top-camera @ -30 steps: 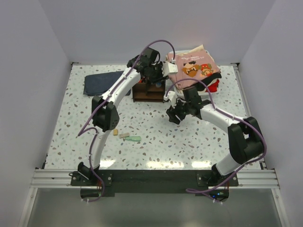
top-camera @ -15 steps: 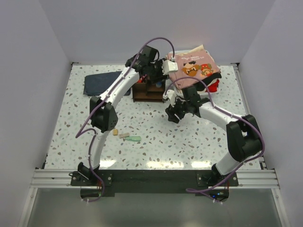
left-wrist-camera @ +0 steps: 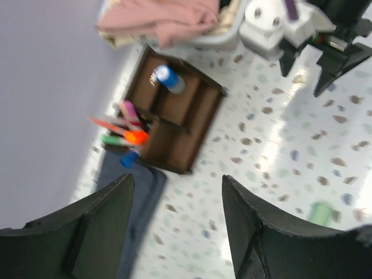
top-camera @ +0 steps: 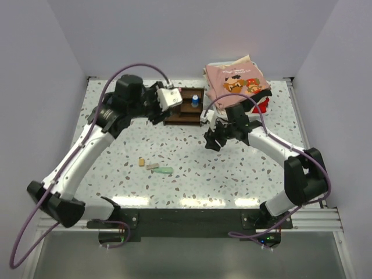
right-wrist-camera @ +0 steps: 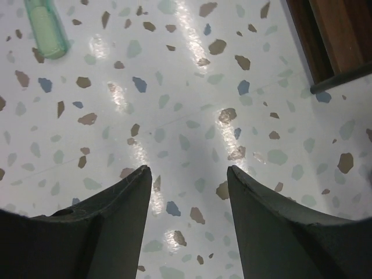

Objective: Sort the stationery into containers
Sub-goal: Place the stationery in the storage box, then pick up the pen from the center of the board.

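Observation:
The dark brown organiser (top-camera: 185, 107) (left-wrist-camera: 174, 113) stands at the back of the table. A blue-capped bottle (top-camera: 195, 102) (left-wrist-camera: 168, 78) sits in one compartment, and several coloured pens (left-wrist-camera: 125, 131) fill an end compartment. My left gripper (top-camera: 156, 111) (left-wrist-camera: 177, 180) hangs open and empty, raised just left of the organiser. My right gripper (top-camera: 212, 139) (right-wrist-camera: 189, 170) is open and empty over bare table, right of the organiser. A green tube (top-camera: 164, 171) (right-wrist-camera: 47, 26), a pale eraser (top-camera: 152, 167) and a tan eraser (top-camera: 141, 162) lie on the table near the front.
A white bin with pink clothes (top-camera: 237, 81) (left-wrist-camera: 174, 20) stands at the back right beside the organiser. A dark blue folded cloth (left-wrist-camera: 131, 209) lies left of the organiser, mostly under my left arm in the top view. White walls close in three sides.
My left arm has drawn back from above the organiser and swung out to the left, its jaws opening wider. The blue-capped bottle now shows in the organiser. My right gripper barely moved.

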`<state>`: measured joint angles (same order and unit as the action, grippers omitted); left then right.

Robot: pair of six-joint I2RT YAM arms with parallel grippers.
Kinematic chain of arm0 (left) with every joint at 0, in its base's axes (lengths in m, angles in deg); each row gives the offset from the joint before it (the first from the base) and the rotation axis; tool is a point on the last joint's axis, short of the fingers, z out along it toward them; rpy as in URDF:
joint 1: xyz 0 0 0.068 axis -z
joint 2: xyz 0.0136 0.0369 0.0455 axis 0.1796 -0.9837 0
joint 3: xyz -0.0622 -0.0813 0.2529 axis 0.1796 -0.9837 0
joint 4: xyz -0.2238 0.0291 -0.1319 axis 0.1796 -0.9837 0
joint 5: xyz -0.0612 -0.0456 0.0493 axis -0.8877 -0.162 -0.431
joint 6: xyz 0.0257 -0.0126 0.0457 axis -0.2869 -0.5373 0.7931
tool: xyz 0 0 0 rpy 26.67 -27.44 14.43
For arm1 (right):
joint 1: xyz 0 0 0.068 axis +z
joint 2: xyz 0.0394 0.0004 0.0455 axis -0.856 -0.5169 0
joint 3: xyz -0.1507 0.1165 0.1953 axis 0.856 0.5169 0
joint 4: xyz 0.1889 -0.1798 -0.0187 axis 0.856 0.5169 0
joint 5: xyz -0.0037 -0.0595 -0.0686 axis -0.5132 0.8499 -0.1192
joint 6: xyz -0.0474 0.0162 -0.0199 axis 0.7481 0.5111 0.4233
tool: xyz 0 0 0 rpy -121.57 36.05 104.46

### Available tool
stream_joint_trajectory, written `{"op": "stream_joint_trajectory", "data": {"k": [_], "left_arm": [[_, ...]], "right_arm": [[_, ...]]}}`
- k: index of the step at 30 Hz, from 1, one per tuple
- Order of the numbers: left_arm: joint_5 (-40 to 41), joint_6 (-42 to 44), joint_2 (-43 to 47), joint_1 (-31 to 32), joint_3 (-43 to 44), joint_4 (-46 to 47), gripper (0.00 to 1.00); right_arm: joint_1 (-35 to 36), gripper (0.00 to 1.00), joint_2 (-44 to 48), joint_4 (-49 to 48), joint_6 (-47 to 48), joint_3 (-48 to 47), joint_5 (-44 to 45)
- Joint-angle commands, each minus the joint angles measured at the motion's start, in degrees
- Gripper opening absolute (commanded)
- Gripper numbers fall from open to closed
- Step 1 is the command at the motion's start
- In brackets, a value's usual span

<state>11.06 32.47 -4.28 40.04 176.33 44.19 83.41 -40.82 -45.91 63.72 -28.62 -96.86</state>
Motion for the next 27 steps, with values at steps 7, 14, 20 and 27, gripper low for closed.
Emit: {"op": "stream_joint_trajectory", "data": {"k": [7,14,20,27], "left_arm": [[-0.5,-22.5,16.6,-18.4,-26.5,8.4,0.67],[3.0,-33.2,22.9,-26.3,-28.9,10.5,0.67],[6.1,-34.3,27.0,-32.1,-31.5,10.7,0.69],[6.4,-33.4,27.6,-37.6,-29.4,10.7,0.73]], "right_arm": [[19.3,0.52,4.3,-9.0,-6.1,4.7,3.9],[22.0,0.49,-2.8,-9.2,-12.0,-0.1,8.3],[24.9,0.49,-11.9,-7.4,-5.1,-6.1,7.1],[28.5,0.51,-13.2,-17.5,-7.8,-4.3,9.7]]}}
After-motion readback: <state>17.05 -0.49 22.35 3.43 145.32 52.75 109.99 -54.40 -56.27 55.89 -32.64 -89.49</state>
